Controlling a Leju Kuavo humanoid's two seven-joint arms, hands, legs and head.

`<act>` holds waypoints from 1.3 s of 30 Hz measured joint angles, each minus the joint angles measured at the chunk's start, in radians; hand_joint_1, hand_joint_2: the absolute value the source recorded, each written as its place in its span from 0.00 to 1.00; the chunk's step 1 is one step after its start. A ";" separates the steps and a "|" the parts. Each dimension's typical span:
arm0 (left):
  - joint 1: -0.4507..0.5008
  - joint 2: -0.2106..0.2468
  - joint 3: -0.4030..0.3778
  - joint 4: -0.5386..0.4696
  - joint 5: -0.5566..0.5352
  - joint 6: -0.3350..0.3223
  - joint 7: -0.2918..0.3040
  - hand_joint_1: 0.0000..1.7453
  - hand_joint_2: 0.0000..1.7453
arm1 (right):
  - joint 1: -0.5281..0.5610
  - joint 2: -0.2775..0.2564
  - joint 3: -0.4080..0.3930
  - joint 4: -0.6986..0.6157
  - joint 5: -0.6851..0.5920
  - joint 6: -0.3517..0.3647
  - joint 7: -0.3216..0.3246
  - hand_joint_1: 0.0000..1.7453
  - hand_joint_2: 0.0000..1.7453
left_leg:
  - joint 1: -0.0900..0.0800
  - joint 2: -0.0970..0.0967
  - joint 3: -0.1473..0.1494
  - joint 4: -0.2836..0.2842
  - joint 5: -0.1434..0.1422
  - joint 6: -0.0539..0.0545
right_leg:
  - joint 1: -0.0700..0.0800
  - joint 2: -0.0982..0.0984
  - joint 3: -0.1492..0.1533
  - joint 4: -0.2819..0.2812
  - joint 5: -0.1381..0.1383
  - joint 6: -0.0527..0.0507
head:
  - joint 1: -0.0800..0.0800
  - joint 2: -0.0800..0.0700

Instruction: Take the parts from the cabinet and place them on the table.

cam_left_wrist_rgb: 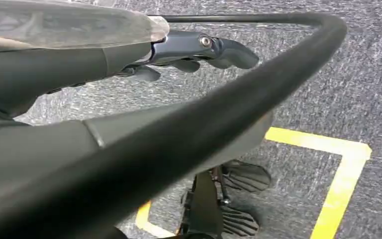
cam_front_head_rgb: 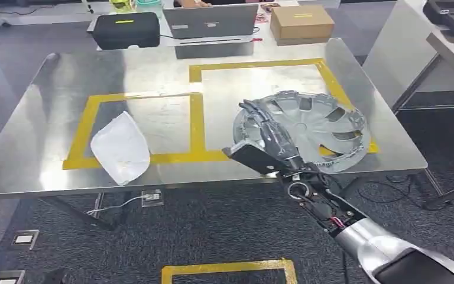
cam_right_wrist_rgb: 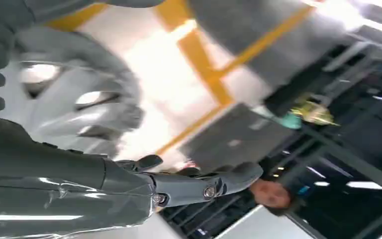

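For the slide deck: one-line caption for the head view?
Right hand over the rim of a silver hubcap on the taped steel table, with a white part in the neighbouring yellow box.

I'm seeing my right arm (cam_front_head_rgb: 384,248) reaching forward and up from the lower right, wrist cabling exposed. My right hand (cam_front_head_rgb: 272,133) is extending flat, fingers (cam_front_head_rgb: 254,112) straight and close together, gripping nothing. In the right wrist view the thumb (cam_right_wrist_rgb: 214,184) is sticking out straight. My left hand (cam_left_wrist_rgb: 189,55) is hanging downward, fingers loosely apart, holding nothing.
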 joint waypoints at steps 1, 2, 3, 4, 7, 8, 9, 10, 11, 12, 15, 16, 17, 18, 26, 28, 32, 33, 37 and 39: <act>0.000 0.000 0.000 0.000 0.000 0.000 0.001 0.00 0.00 | 0.008 -0.004 -0.005 -0.039 -0.029 0.003 -0.018 0.00 0.00 | -0.001 0.000 0.000 0.003 -0.001 0.001 | -0.002 0.000 0.001 -0.002 0.000 0.001 | 0.001 0.000; 0.001 0.000 0.000 0.000 0.001 0.002 0.003 0.00 0.00 | 0.020 -0.009 -0.012 -0.081 -0.091 0.014 -0.052 0.00 0.00 | -0.001 0.000 0.000 0.003 -0.002 0.002 | -0.002 0.000 0.001 -0.002 0.001 0.001 | 0.000 0.000; 0.001 0.000 0.000 0.000 0.002 0.002 0.003 0.00 0.00 | 0.039 -0.016 -0.021 -0.138 -0.174 0.029 -0.093 0.00 0.00 | -0.002 0.000 0.000 0.004 -0.002 0.003 | -0.002 0.000 0.001 -0.002 0.001 0.001 | -0.002 0.000; 0.003 0.000 0.000 0.000 0.002 0.003 0.004 0.00 0.00 | 0.057 -0.025 -0.029 -0.197 -0.241 0.045 -0.120 0.00 0.00 | -0.002 0.000 -0.001 0.005 -0.003 0.004 | -0.003 0.000 0.001 -0.002 0.001 0.002 | -0.002 0.000; 0.005 0.000 0.000 0.000 0.008 0.008 0.007 0.00 0.00 | 0.103 -0.055 -0.054 -0.363 -0.376 0.105 -0.164 0.00 0.00 | -0.002 0.001 -0.002 0.010 -0.006 0.008 | -0.003 0.000 0.002 -0.002 0.000 0.005 | -0.005 0.000; 0.007 0.000 0.000 0.000 0.009 0.008 0.007 0.00 0.00 | 0.117 -0.064 -0.061 -0.406 -0.385 0.112 -0.168 0.00 0.00 | -0.002 0.001 -0.002 0.012 -0.007 0.010 | -0.003 0.000 0.003 -0.002 0.001 0.007 | -0.005 0.000; 0.007 0.000 0.000 0.000 0.012 0.009 0.007 0.00 0.00 | 0.128 -0.071 -0.066 -0.448 -0.392 0.117 -0.170 0.00 0.00 | -0.003 0.002 -0.003 0.014 -0.008 0.013 | -0.004 0.001 0.003 -0.002 0.001 0.010 | -0.006 0.000; 0.007 0.000 0.000 0.000 0.012 0.009 0.007 0.00 0.00 | 0.137 -0.078 -0.070 -0.481 -0.395 0.120 -0.172 0.00 0.00 | -0.005 0.002 -0.003 0.015 -0.008 0.014 | -0.006 0.001 0.004 -0.002 0.001 0.013 | -0.006 0.000; 0.007 0.000 0.000 0.000 0.013 0.009 0.007 0.00 0.00 | 0.142 -0.083 -0.073 -0.512 -0.396 0.122 -0.173 0.00 0.00 | -0.007 0.002 -0.003 0.014 -0.008 0.016 | -0.007 0.001 0.005 -0.005 0.003 0.016 | -0.005 0.000; 0.006 0.000 0.000 0.000 0.014 0.009 0.007 0.00 0.00 | 0.145 -0.087 -0.076 -0.539 -0.398 0.124 -0.176 0.00 0.00 | -0.004 0.005 0.002 0.002 -0.002 0.023 | -0.004 0.004 0.006 -0.008 0.003 0.021 | -0.008 0.000; 0.006 -0.003 0.000 0.000 0.018 0.009 0.011 0.00 0.00 | 0.158 -0.105 -0.088 -0.605 -0.428 0.145 -0.212 0.00 0.00 | 0.011 0.024 0.020 -0.017 0.004 0.035 | -0.005 0.001 -0.055 0.129 -0.074 0.032 | 0.008 0.000; 0.006 -0.005 0.000 0.000 0.019 0.009 0.012 0.00 0.00 | 0.171 -0.111 -0.089 -0.626 -0.438 0.151 -0.219 0.00 0.00 | 0.011 0.029 0.022 -0.017 0.003 0.035 | -0.008 0.001 -0.094 0.211 -0.107 0.035 | 0.014 0.000; 0.006 -0.009 0.000 0.000 0.020 0.009 0.012 0.00 0.00 | 0.187 -0.117 -0.090 -0.649 -0.441 0.154 -0.223 0.00 0.00 | 0.011 0.034 0.022 -0.017 0.001 0.035 | -0.011 0.000 -0.133 0.287 -0.132 0.039 | 0.018 0.000; 0.006 -0.013 0.000 0.000 0.021 0.009 0.013 0.00 0.00 | 0.203 -0.122 -0.091 -0.665 -0.446 0.156 -0.225 0.00 0.00 | 0.013 0.038 0.025 -0.016 -0.001 0.032 | -0.014 -0.002 -0.151 0.319 -0.133 0.042 | 0.023 0.000; 0.005 -0.047 0.000 0.000 0.026 0.008 0.012 0.00 0.00 | 0.297 -0.133 -0.098 -0.708 -0.515 0.221 -0.277 0.00 0.00 | 0.008 0.094 0.046 -0.007 -0.028 -0.013 | -0.006 -0.053 -0.010 0.014 0.000 0.019 | 0.036 0.000; 0.003 -0.055 0.000 0.000 0.026 0.006 0.012 0.00 0.00 | 0.315 -0.131 -0.096 -0.708 -0.510 0.241 -0.285 0.00 0.00 | 0.015 0.080 0.050 0.003 -0.046 -0.025 | -0.011 -0.032 -0.008 0.008 0.004 0.004 | 0.033 0.000; 0.004 -0.065 0.000 0.000 0.022 0.007 0.012 0.00 0.00 | 0.345 -0.130 -0.096 -0.706 -0.495 0.254 -0.291 0.00 0.00 | 0.013 0.020 -0.107 0.295 -0.174 -0.022 | -0.006 0.007 -0.009 0.008 0.004 -0.012 | -0.004 0.000; 0.006 -0.066 0.000 0.000 0.020 0.007 0.014 0.00 0.00 | 0.359 -0.130 -0.097 -0.706 -0.492 0.254 -0.290 0.00 0.00 | 0.011 0.020 -0.143 0.346 -0.180 -0.019 | -0.003 0.019 -0.009 0.008 0.004 -0.013 | -0.007 0.000; 0.007 -0.069 0.000 0.000 0.016 0.007 0.021 0.00 0.00 | 0.388 -0.130 -0.111 -0.714 -0.481 0.249 -0.282 0.00 0.00 | -0.005 -0.013 -0.058 0.108 -0.012 0.018 | 0.006 0.072 -0.003 0.007 0.006 -0.015 | -0.020 0.000; 0.007 -0.066 0.000 0.000 0.015 0.004 0.023 0.00 0.00 | 0.396 -0.130 -0.117 -0.722 -0.477 0.246 -0.277 0.00 0.00 | -0.010 -0.059 -0.022 0.021 0.002 0.030 | 0.008 0.094 -0.007 0.008 0.006 -0.013 | -0.019 0.000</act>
